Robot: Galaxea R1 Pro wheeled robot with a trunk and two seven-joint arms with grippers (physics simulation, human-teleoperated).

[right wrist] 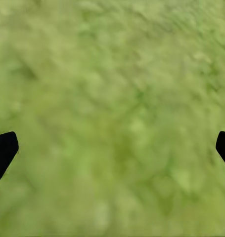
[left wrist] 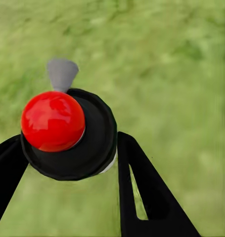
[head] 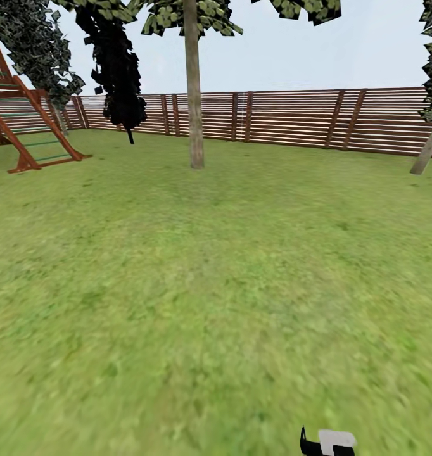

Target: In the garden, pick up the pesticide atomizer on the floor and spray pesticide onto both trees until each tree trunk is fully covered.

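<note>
My left gripper point(left wrist: 67, 153) is clamped around the pesticide atomizer point(left wrist: 72, 136), a small dark round bottle with a glossy red top and a grey nozzle, its two black fingers point(left wrist: 147, 192) pressing the bottle's sides above blurry green grass. My right gripper point(right wrist: 112, 148) is spread wide, its black fingertips point(right wrist: 3, 150) at opposite edges of the wrist view with nothing but grass point(right wrist: 112, 108) between them. From the head camera, a black and white piece of my arm point(head: 330, 442) pokes in at the bottom edge. The green lawn point(head: 209, 285) stretches ahead to a straight grey-tan tree trunk point(head: 194, 88) under jagged dark green leaves. Left of it stands an all-black tree point(head: 118, 69), and further left a red-brown wooden climbing frame point(head: 23, 120). A brown slatted wooden fence point(head: 292, 117) runs behind them, and a leaning pale trunk point(head: 428, 149) rises at the far right.
</note>
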